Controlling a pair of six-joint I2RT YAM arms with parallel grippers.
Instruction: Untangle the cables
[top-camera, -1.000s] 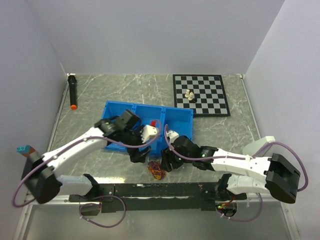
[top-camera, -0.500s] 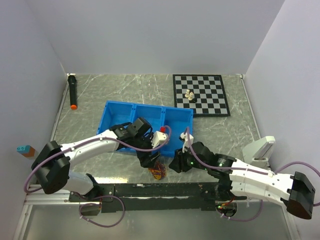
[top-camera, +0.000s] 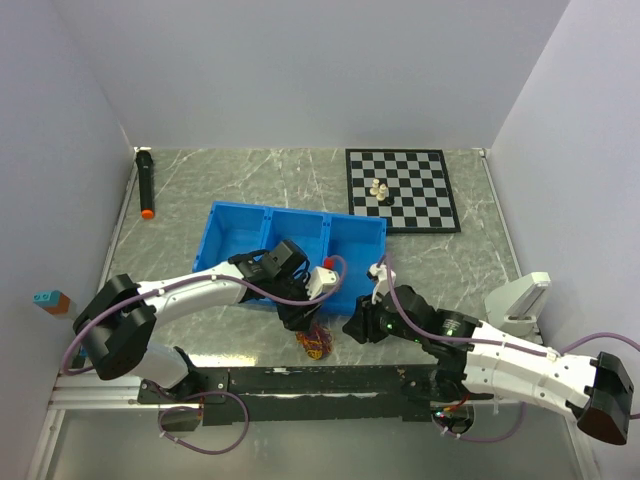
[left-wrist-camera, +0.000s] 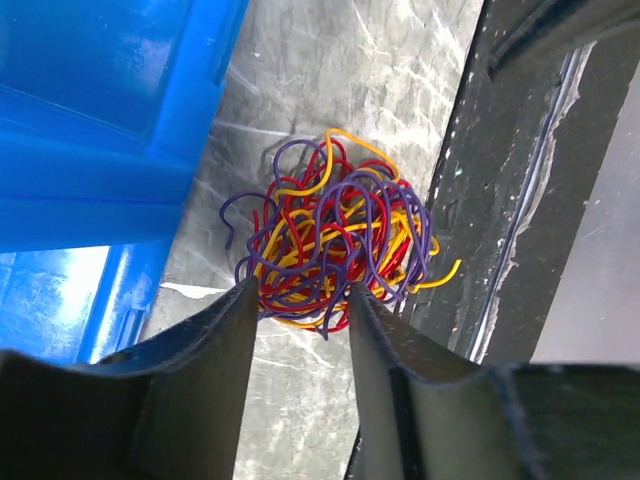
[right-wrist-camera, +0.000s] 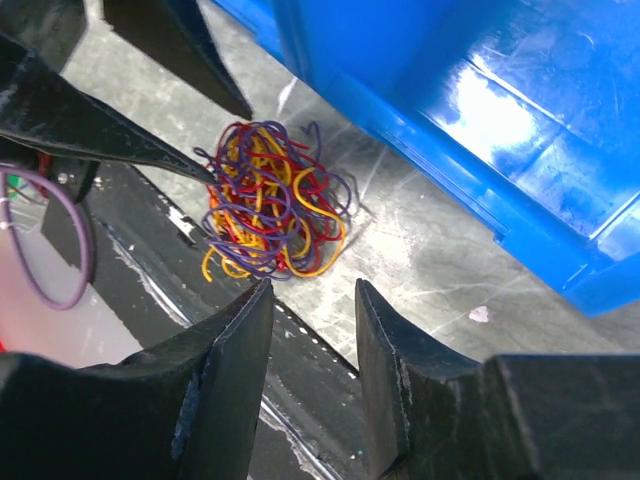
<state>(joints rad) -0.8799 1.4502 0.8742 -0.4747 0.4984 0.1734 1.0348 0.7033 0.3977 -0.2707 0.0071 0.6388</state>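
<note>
One black rail (top-camera: 320, 380) ran along the near table (top-camera: 250, 175) edge; just beyond it lay the cables (top-camera: 315, 343), one small tangle on the bare marble, between rail and one blue bin (top-camera: 290, 212), clear of the bin but lapping over the rail's edge as far as the wrist views showed; the tangle was a tight curly ball of hair-fine strands in three colours, red, yellow-orange and dark purple, with a few loose ends sticking out.

Two grippers met at it; the left gripper (left-wrist-camera: 300, 310) had its fingers (left-wrist-camera: 215, 380) parted by a narrow gap, tips straddling the tangle's near edge, with strands just between them but not pinched; the right gripper (right-wrist-camera: 310, 300) had its fingers (right-wrist-camera: 400, 380) likewise parted and empty, tips short of the tangle and clear of it.

The bin had three compartments; farther back sat one chessboard (top-camera: 400, 188) bearing a small cluster of pieces, and at far left one black marker (top-camera: 146, 183) with an orange tip.
</note>
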